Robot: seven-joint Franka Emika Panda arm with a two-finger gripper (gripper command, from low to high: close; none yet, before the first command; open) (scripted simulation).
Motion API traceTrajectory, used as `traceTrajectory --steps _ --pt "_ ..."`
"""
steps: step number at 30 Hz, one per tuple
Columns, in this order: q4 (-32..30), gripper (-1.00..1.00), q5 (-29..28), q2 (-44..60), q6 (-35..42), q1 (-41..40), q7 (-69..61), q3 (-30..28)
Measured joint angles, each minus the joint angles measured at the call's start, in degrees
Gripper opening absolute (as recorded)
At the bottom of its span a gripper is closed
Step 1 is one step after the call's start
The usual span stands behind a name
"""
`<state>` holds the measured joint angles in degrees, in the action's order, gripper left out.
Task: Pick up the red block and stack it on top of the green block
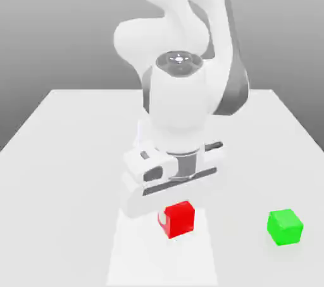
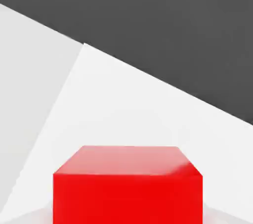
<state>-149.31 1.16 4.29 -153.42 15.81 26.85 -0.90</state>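
1. Toward the exterior view's left, the pale table (image 1: 63, 184) lay bare, running on beneath everything else.
2. Next came a brighter white strip (image 1: 145, 260) on the table, reaching toward the near edge of the exterior view.
3. Over that strip, the gripper (image 1: 178, 217) pointed downward, clenched on the red block (image 1: 180, 220), with one pale fingertip (image 1: 162, 217) showing against the block's side.
4. The red block sat between the fingers, just below the hand (whether its underside touched the table, I could not tell).
5. Well apart, toward the exterior view's right, the green block (image 1: 285, 227) rested on the table, its top uncovered and the red block off to its side.
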Motion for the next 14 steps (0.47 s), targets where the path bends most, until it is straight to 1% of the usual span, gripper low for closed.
traceTrajectory --steps 5,7,10,11,14 --pt "2.0 -1.00 -1.3 -1.0 2.9 12.3 10.4 5.8" --pt "2.5 -1.00 -2.1 0.9 1.5 13.7 12.8 6.3" --pt "2.9 -1.00 -3.5 6.4 -3.6 14.2 14.3 5.7" --pt "3.0 1.00 -3.9 8.3 -5.4 14.4 14.7 5.5" --pt "3.0 1.00 -3.9 8.3 -5.4 14.4 14.7 5.5"
